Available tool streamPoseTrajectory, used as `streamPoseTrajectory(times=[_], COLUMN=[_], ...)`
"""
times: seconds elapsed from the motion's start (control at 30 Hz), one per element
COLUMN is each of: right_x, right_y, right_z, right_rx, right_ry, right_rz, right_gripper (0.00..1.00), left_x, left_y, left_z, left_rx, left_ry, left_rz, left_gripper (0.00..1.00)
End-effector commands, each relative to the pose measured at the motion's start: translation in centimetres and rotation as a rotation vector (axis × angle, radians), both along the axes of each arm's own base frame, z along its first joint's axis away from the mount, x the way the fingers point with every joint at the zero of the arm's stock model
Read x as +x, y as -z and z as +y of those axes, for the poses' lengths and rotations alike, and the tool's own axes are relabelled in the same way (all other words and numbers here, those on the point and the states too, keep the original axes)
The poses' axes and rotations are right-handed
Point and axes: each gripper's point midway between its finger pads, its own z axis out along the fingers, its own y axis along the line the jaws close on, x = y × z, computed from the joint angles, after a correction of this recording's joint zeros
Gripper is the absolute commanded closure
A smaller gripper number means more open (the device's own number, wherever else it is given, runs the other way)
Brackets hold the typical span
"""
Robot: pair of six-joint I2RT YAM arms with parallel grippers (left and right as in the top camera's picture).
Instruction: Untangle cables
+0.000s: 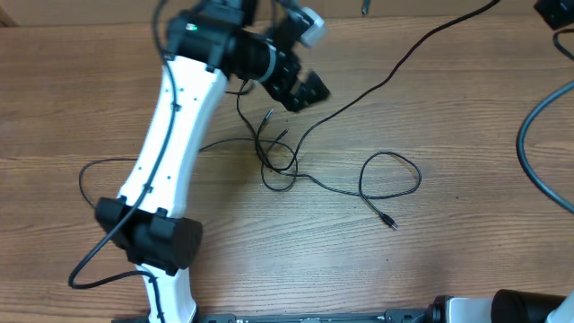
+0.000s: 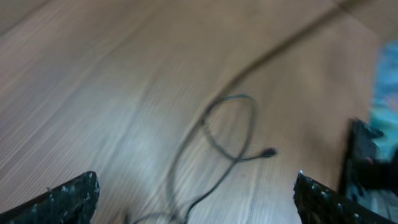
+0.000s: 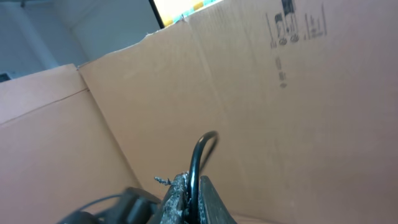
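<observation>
Little untangled yet, to judge by the knot of cables (image 1: 278, 163) lying at mid desk (image 1: 466, 269), only one loop (image 1: 391, 175) spread free to its right. Hovering near the knot with left hand (image 1: 303, 90) wide apart, holding nothing. Right hand (image 3: 189, 198) pressed together, facing a box (image 3: 280, 124). Most work left.

from overhead we see soft, even light across the tabletop (image 1: 466, 224), bright and free of glare. shadows are faint, and the cables (image 1: 390, 175) read sharp. at the left wrist we get heavy motion blur: the wood grain smears into streaks and the cables turn soft. at the right wrist the light is dimmer. the cardboard (image 3: 280, 124) looks fairly crisp, the right pincer (image 3: 189, 186) is out of focus up close, and a bright patch (image 3: 180, 7) blows out at the top edge.
</observation>
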Motion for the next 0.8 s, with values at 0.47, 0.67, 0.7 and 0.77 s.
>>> streamPoseTrajectory(times=[0.47, 0.67, 0.7, 0.77], right_x=[-2.3, -2.6, -2.6, -2.5], right_y=[-0.3, -0.4, -0.4, -0.4], right_z=[2.8, 3.1, 3.1, 3.1], right_rx=[0.027, 0.037, 0.037, 0.037], right_ry=[-0.214, -0.24, -0.239, -0.239], right_rz=[0.013, 0.017, 0.017, 0.018], right_gripper=[0.96, 0.96, 0.96, 0.96], left_x=[-3.6, -2.7, -2.6, -2.6], left_y=[2.5, 3.6, 3.6, 3.6], left_z=[-10.7, -11.6, -11.5, -11.5], left_rx=[0.01, 0.008, 0.007, 0.006], left_ry=[0.428, 0.405, 0.403, 0.402], left_rz=[-0.3, -0.29, -0.289, -0.287], left_gripper=[0.0, 0.05, 0.2, 0.6])
